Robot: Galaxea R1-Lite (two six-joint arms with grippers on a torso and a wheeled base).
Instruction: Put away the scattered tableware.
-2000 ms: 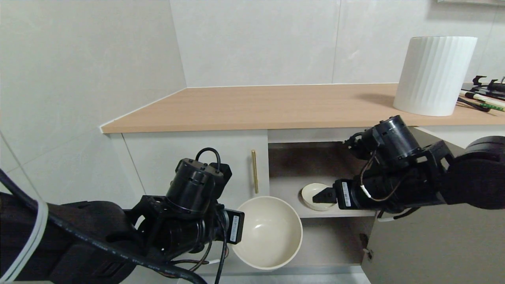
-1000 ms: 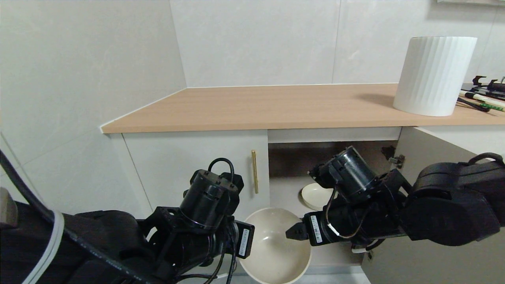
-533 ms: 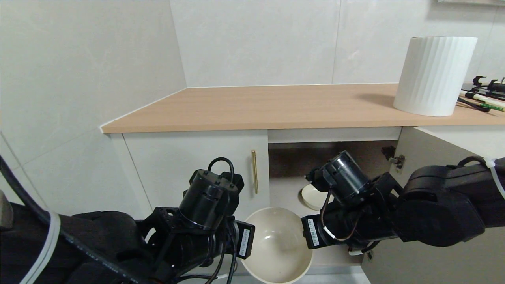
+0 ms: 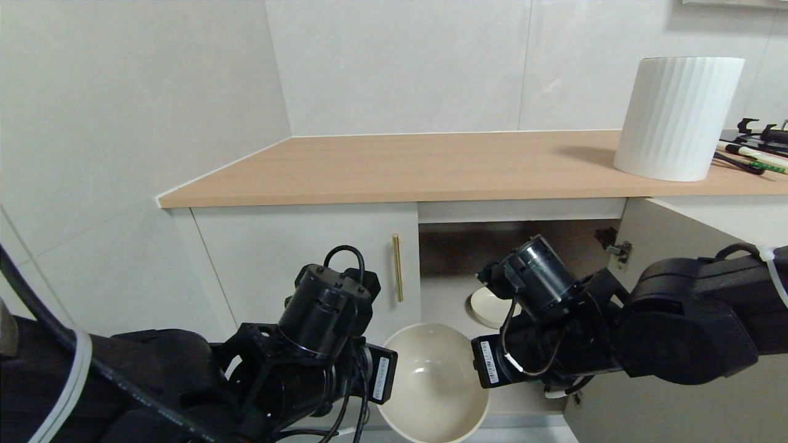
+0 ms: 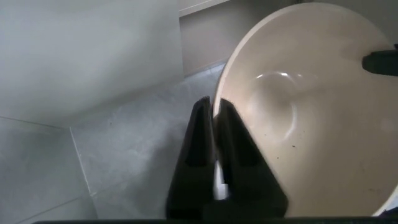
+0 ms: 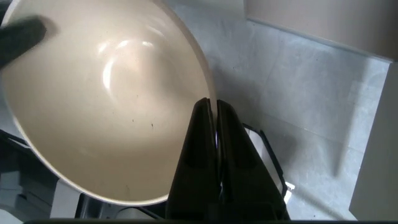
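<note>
A large cream bowl (image 4: pixel 431 384) hangs tilted in front of the open cabinet, below its shelf. My left gripper (image 4: pixel 385 378) is shut on the bowl's left rim, and my right gripper (image 4: pixel 479 364) is shut on the right rim. In the left wrist view the fingers (image 5: pixel 202 134) pinch the rim of the bowl (image 5: pixel 305 112), as they do in the right wrist view, where my right gripper (image 6: pixel 211 118) clamps the bowl (image 6: pixel 106 106). A small cream dish (image 4: pixel 487 306) lies on the cabinet shelf behind my right arm, partly hidden.
The cabinet's right door (image 4: pixel 665 381) stands open beside my right arm. The left door is closed, with a brass handle (image 4: pixel 397 267). On the wooden countertop (image 4: pixel 400 166) stand a white ribbed container (image 4: pixel 677 117) and some pens (image 4: pixel 754 154). Grey floor tiles lie below.
My right gripper came out of the cabinet, away from the small dish, dropped to the bowl's right rim and shut on it. The bowl and left gripper sank slightly and shifted right.
</note>
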